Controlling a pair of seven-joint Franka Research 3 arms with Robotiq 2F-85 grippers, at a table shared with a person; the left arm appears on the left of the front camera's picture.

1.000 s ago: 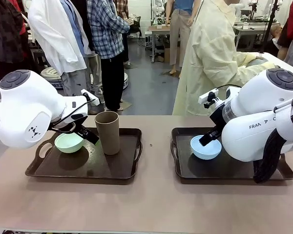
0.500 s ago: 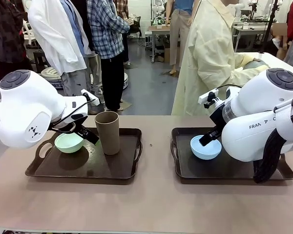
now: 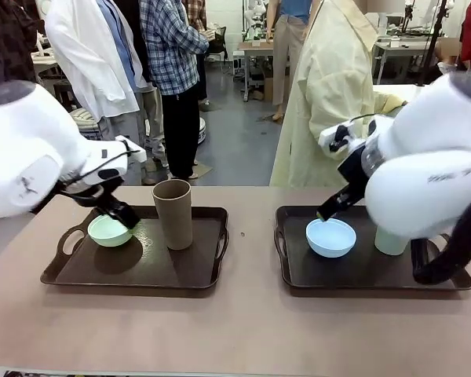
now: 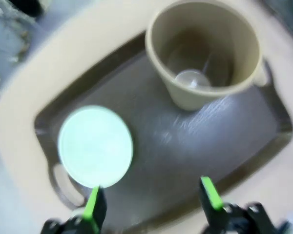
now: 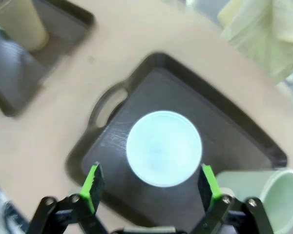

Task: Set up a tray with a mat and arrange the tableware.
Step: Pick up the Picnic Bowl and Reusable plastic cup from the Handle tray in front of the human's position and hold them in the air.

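Two dark trays lie on the table, the left tray (image 3: 212, 271) and the right tray (image 3: 298, 275). Each floor looks lined with a dark mat, hard to tell from the tray. On the left tray stand a mint green bowl (image 3: 108, 231) (image 4: 95, 146) and a brown tumbler (image 3: 173, 214) (image 4: 202, 53). The right tray carries a light blue bowl (image 3: 330, 237) (image 5: 163, 147) and a pale green tumbler (image 3: 390, 240) (image 5: 278, 195). My left gripper (image 3: 124, 217) (image 4: 151, 197) hangs open beside the mint bowl. Just above the blue bowl, my right gripper (image 3: 330, 210) (image 5: 150, 183) is open and empty.
A person in a pale yellow gown (image 3: 330, 94) stands at the far edge behind the right tray. Bare tan table (image 3: 251, 330) lies between the trays and along the near edge. The big white arm housings crowd both sides of the front view.
Both arms have lifted and drawn back, so their open grippers now stand higher over the bowls. The pale green tumbler has come into view on the right tray.
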